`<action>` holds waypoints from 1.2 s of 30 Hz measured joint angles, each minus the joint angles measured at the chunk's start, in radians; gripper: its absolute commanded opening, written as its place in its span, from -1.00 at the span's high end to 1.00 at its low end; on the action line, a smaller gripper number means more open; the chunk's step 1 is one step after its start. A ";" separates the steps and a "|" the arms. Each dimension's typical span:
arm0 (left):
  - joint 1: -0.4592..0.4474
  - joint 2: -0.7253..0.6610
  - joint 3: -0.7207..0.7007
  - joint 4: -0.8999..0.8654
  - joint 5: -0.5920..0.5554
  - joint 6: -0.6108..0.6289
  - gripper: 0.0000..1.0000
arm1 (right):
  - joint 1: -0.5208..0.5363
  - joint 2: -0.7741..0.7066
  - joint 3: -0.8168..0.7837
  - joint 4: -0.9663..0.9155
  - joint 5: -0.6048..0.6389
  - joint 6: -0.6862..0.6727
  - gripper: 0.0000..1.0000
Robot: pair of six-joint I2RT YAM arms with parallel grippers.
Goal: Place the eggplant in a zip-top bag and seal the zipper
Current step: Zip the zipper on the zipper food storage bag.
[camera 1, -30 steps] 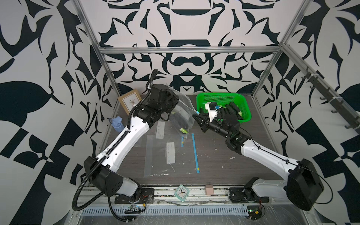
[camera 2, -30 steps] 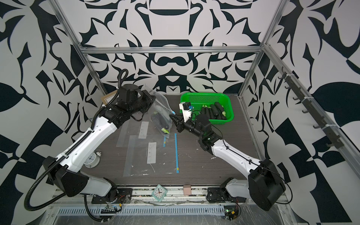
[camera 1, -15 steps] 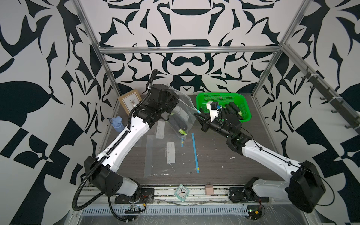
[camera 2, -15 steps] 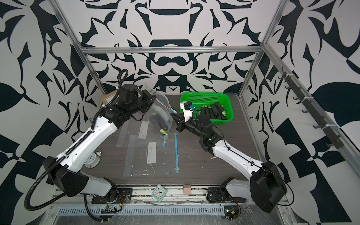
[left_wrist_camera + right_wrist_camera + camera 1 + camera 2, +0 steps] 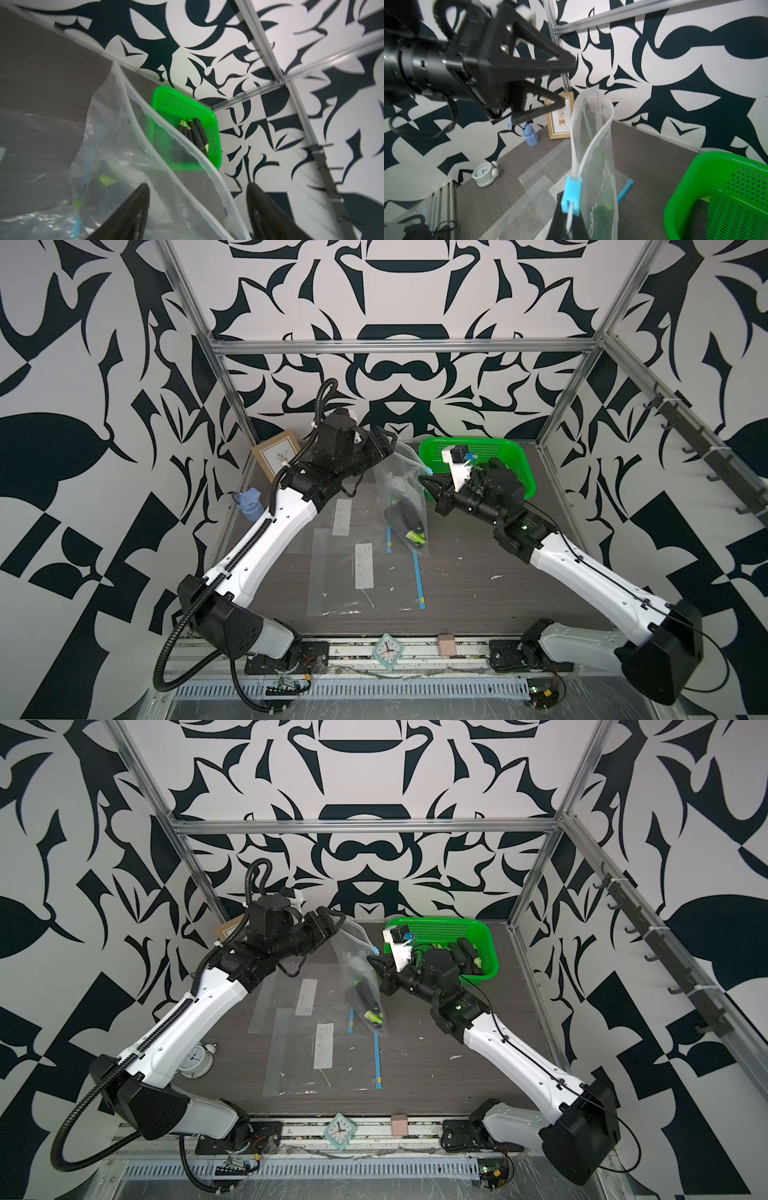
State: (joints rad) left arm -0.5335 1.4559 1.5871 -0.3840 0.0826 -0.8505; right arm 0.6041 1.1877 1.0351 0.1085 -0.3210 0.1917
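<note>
Eggplant (image 5: 402, 517) is seen low inside the hanging bag (image 5: 401, 470), stem down. The bag is clenched at its slider (image 5: 571, 194) end by the right gripper (image 5: 424, 480). From there the zip line runs up toward the nearer left gripper (image 5: 390, 444), which is released, jaws apart. Two spare bags (image 5: 332, 585) are laid flat on the surface (image 5: 478, 597). Several more eggplants (image 5: 465, 950) are kept in one basket (image 5: 511, 452).

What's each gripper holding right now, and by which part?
Right gripper is shut on the bag, pinching its zipper edge beside the blue slider. Left gripper is open, holding nothing.

A robotics lab cell: aluminium frame (image 5: 399, 346), patterned walls (image 5: 83, 364), robot arms (image 5: 266, 547) mounted at a tabletop (image 5: 478, 597).
</note>
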 measured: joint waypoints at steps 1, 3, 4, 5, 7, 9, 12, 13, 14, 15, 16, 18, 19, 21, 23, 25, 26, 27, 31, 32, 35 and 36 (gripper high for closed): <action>0.015 0.000 0.020 -0.006 0.039 0.060 -0.68 | 0.000 0.000 0.030 -0.053 -0.005 -0.013 1.00; 0.048 0.001 0.064 -0.030 0.120 0.176 -0.68 | 0.000 0.000 0.089 -0.151 -0.017 -0.038 1.00; 0.066 0.003 0.091 -0.047 0.169 0.235 -0.68 | -0.003 0.000 0.119 -0.201 -0.027 -0.048 1.00; 0.080 0.007 0.120 -0.062 0.221 0.293 -0.68 | -0.008 0.000 0.144 -0.239 -0.036 -0.059 1.00; 0.104 0.019 0.185 -0.095 0.328 0.420 -0.68 | -0.019 0.000 0.199 -0.321 -0.064 -0.077 1.00; 0.111 0.037 0.251 -0.141 0.424 0.536 -0.68 | -0.036 0.000 0.244 -0.386 -0.096 -0.092 1.00; 0.108 0.055 0.316 -0.210 0.566 0.706 -0.68 | -0.067 0.008 0.308 -0.477 -0.140 -0.111 1.00; 0.107 0.057 0.325 -0.232 0.602 0.755 -0.68 | -0.076 0.011 0.328 -0.503 -0.154 -0.117 1.00; 0.106 0.057 0.330 -0.253 0.635 0.800 -0.77 | -0.082 0.013 0.340 -0.519 -0.166 -0.119 1.00; 0.105 0.058 0.336 -0.275 0.666 0.840 -0.83 | -0.090 0.014 0.352 -0.536 -0.180 -0.122 1.00; 0.105 0.059 0.342 -0.297 0.694 0.878 -0.87 | -0.095 0.014 0.362 -0.555 -0.194 -0.125 1.00; 0.105 0.059 0.349 -0.326 0.739 0.943 -0.87 | -0.101 0.015 0.376 -0.580 -0.219 -0.127 1.00; 0.105 0.059 0.353 -0.342 0.762 0.973 -0.87 | -0.102 0.018 0.383 -0.591 -0.234 -0.128 1.00; 0.105 0.060 0.360 -0.369 0.801 1.022 -0.87 | -0.103 0.025 0.393 -0.606 -0.263 -0.128 1.00; 0.105 0.062 0.369 -0.406 0.842 1.067 -0.87 | -0.103 0.037 0.402 -0.618 -0.293 -0.128 1.00; 0.105 0.066 0.377 -0.430 0.876 1.102 -0.83 | -0.103 0.054 0.415 -0.628 -0.320 -0.128 1.00; 0.105 0.069 0.378 -0.440 0.896 1.120 -0.81 | -0.103 0.064 0.422 -0.629 -0.334 -0.127 1.00; 0.105 0.070 0.378 -0.451 0.913 1.135 -0.81 | -0.103 0.072 0.427 -0.630 -0.344 -0.127 1.00; 0.104 0.077 0.378 -0.492 0.990 1.197 -0.79 | -0.103 0.100 0.454 -0.639 -0.395 -0.121 1.00; 0.101 0.077 0.378 -0.500 1.004 1.209 -0.79 | -0.103 0.105 0.460 -0.640 -0.406 -0.119 1.00; 0.092 0.077 0.378 -0.518 1.033 1.243 -0.78 | -0.103 0.116 0.475 -0.642 -0.430 -0.115 1.00; 0.088 0.079 0.378 -0.525 1.037 1.252 -0.78 | -0.103 0.118 0.477 -0.642 -0.436 -0.113 1.00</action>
State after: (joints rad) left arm -0.4454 1.5345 1.9656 -0.9092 1.1198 0.4019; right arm 0.5014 1.3060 1.5124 -0.5335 -0.7570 0.0792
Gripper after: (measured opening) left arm 0.891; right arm 0.045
